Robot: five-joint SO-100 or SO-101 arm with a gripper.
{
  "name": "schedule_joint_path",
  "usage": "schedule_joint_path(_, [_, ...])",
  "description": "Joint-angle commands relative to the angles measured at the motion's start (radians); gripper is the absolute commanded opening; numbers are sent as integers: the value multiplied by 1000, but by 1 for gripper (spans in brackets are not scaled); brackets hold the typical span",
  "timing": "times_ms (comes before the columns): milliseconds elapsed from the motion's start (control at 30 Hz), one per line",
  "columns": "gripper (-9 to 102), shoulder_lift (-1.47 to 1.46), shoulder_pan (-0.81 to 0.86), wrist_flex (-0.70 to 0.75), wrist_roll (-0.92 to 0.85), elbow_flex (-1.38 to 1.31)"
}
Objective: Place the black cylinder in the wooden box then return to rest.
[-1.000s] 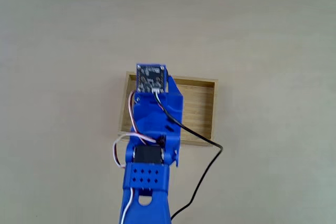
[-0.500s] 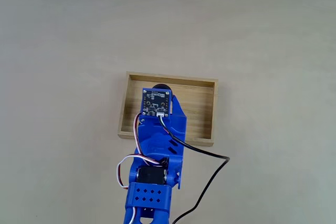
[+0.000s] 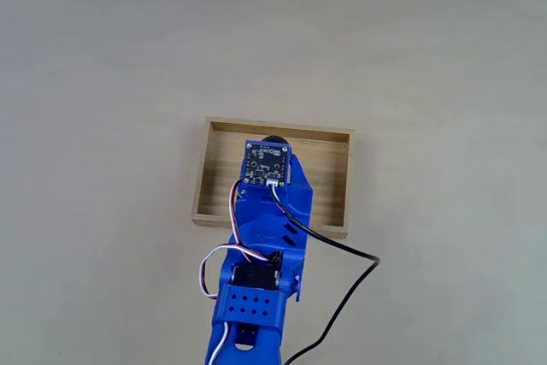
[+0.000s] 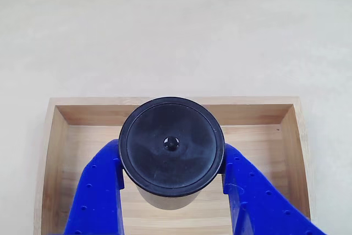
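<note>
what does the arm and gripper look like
The arm is bright blue printed plastic with a black motor block, a perforated plate, a small dark circuit board on top, a black cable, and red-and-white wires. The gripper has two blue fingers with small dimples.

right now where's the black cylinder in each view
Fixed view: black cylinder is a sliver past the arm's circuit board, near the wooden box's far wall.
Other view: black cylinder centre frame, between the gripper fingers.
Shared landmark: wooden box far wall.
</note>
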Motion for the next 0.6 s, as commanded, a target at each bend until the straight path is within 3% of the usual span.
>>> schedule_joint_path(0, [16, 3, 5, -49, 8, -23])
schedule_joint_path(567, [16, 121, -5, -117, 8, -6])
